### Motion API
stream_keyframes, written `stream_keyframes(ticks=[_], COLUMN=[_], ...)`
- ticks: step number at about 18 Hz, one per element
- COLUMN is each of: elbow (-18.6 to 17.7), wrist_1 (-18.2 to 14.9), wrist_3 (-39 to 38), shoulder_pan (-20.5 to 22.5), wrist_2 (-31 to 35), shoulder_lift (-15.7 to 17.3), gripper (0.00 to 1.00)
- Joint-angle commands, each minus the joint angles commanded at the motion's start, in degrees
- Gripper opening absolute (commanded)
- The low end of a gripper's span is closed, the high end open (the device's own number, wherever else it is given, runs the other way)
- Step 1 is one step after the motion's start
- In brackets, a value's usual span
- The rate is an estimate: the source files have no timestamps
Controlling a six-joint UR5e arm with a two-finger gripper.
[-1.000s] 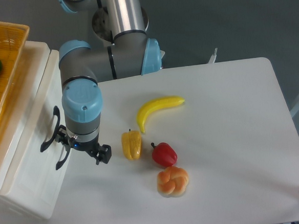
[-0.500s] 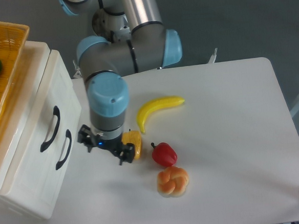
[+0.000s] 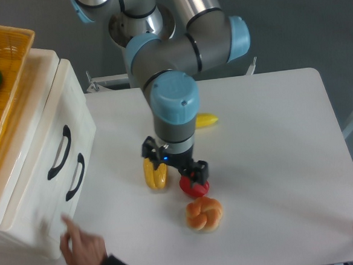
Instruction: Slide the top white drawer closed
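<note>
My gripper (image 3: 175, 167) hangs fingers spread, holding nothing, over the yellow pepper (image 3: 154, 174) and red pepper (image 3: 194, 186). Far to its left the top drawer (image 3: 44, 148) sits flush, closed I judge, so I'm clear.

Robot arm (image 3: 176, 47) of grey metal tubes with round light-blue joint caps, ending in a small black pincer (image 3: 175, 167) showing a tiny blue light; person's hand (image 3: 85, 251) with dark sleeve cuff.
</note>
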Motion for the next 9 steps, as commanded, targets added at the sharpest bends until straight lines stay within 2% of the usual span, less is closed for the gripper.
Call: stream_keyframes(ticks=[5,9], elbow=[-0.5,-0.1], wrist_1=[-1.4,-2.3], wrist_3=[12.2,17.6], shoulder_pan=[6.9,11.1], wrist_2=[0.5,-0.9], shoulder_lift=[4.0,4.5], gripper=[1.0,1.0])
